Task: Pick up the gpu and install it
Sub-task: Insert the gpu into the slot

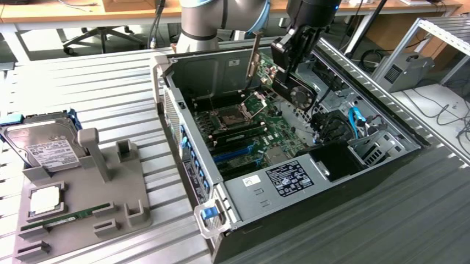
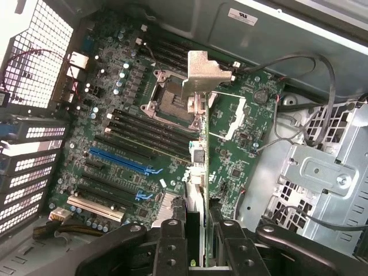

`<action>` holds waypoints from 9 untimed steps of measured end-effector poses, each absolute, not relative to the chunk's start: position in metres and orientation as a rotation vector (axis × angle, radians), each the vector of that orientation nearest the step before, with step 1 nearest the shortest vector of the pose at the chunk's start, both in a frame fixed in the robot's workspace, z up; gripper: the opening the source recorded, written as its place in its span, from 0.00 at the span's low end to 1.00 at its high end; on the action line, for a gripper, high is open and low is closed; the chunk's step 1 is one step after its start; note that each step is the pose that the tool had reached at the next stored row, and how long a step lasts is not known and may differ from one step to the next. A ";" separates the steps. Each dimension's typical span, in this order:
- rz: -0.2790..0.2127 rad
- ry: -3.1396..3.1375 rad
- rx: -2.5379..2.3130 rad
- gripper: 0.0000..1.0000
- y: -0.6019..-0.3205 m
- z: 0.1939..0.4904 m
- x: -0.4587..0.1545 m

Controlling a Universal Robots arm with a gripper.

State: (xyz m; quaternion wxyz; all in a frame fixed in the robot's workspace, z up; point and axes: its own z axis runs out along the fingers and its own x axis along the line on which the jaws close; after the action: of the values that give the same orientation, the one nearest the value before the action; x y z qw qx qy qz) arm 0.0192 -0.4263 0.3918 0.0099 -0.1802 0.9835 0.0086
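Observation:
My gripper (image 1: 295, 58) is shut on the gpu (image 1: 301, 91) and holds it on edge above the open computer case (image 1: 294, 181). The gpu's black shroud and round fan face the exterior camera, and its silver end bracket (image 1: 254, 58) stands upright towards the back of the case. In the wrist view the gpu (image 2: 197, 172) runs edge-on away from my gripper (image 2: 198, 247), clamped between the two black fingers (image 2: 172, 244). The bracket (image 2: 204, 72) is at its far end. The card hangs over the motherboard (image 2: 241, 149), beside the CPU socket (image 2: 172, 103) and apart from the board.
Blue and black expansion slots (image 2: 123, 161) lie on the motherboard to one side of the card. A drive cage (image 1: 371, 148) and cables stand inside the case at the exterior view's right. A grey fixture (image 1: 88, 192) at the left holds a hard drive (image 1: 44, 148), a CPU (image 1: 45, 201) and a RAM stick (image 1: 66, 217).

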 end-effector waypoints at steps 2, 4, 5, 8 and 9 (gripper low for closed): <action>0.027 3.070 -0.569 0.26 -0.426 0.392 0.019; 0.027 3.068 -0.575 0.26 -0.426 0.392 0.019; 0.027 3.068 -0.578 0.26 -0.426 0.392 0.019; 0.027 3.066 -0.586 0.26 -0.426 0.392 0.019; 0.027 3.066 -0.589 0.26 -0.426 0.392 0.019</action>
State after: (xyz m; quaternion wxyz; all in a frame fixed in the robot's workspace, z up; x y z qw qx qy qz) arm 0.0192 -0.4263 0.3918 0.0098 -0.1885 0.9820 0.0087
